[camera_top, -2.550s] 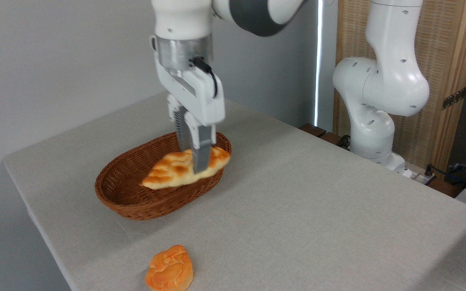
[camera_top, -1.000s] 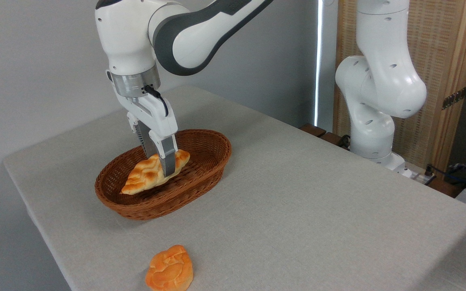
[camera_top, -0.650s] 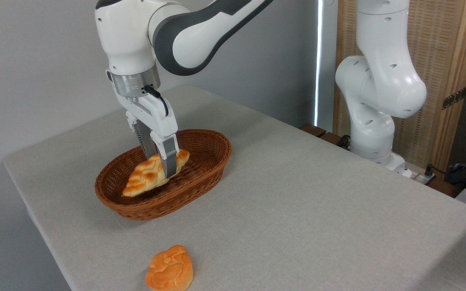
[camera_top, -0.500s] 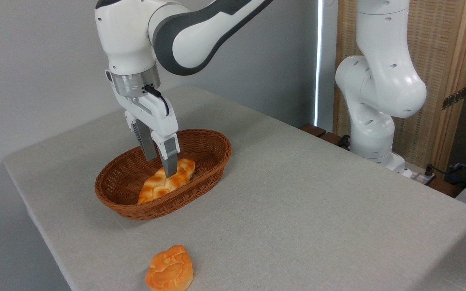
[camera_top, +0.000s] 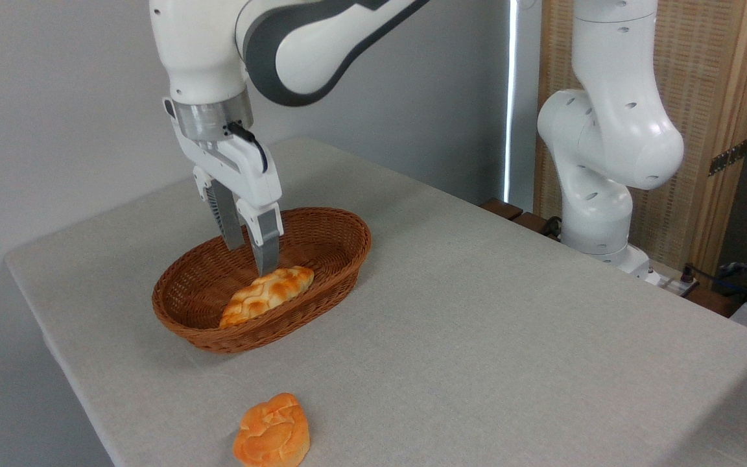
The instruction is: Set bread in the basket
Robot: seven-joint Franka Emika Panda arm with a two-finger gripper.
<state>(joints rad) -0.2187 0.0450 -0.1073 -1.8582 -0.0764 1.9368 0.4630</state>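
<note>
1 bread (camera_top: 267, 295) in 1 basket (camera_top: 321, 288); hand (camera_top: 250, 256) spread above.

A flat orange bun (camera_top: 272, 432) lies on the grey-clothed table (camera_top: 477, 311).

We see the gripper (camera_top: 251, 256) above the wicker basket (camera_top: 321, 285), fingers spread, its tips just over the braided bread (camera_top: 267, 295) lying inside. The basket's far ends are bare. An orange bun (camera_top: 272, 431) sits at the table's (camera_top: 477, 337) front edge, well apart from the basket. Between and to the right, bare cloth reaches the arm's base (camera_top: 607, 250) at the far right edge.
</note>
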